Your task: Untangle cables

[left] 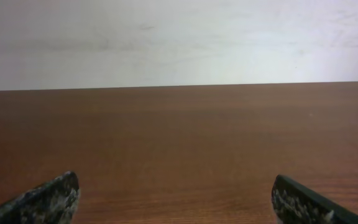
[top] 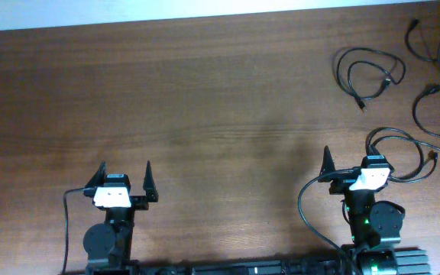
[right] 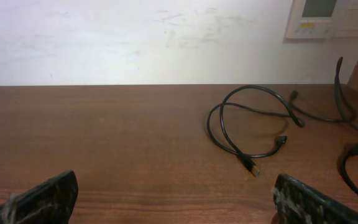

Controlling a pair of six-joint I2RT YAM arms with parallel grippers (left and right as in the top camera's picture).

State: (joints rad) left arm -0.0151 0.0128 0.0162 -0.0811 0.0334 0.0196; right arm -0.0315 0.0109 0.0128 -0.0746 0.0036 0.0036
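Several thin black cables lie at the far right of the brown table. One looped cable (top: 369, 72) with small plugs also shows in the right wrist view (right: 247, 124), ahead and right of my right gripper (right: 176, 183). A second cable (top: 434, 111) curves to its right, and its end shows in the right wrist view (right: 348, 163). A third cable (top: 428, 37) lies at the top right corner. A fourth thin loop (top: 403, 149) lies beside my right gripper (top: 350, 164). My left gripper (top: 124, 176) is far left of them. Both are open and empty; the left wrist view shows its jaws (left: 176, 186) over bare wood.
A thicker black arm wire (top: 304, 206) loops left of the right arm's base. The table's far edge (top: 205, 19) meets a white wall. A white wall panel (right: 331, 18) hangs behind the right side.
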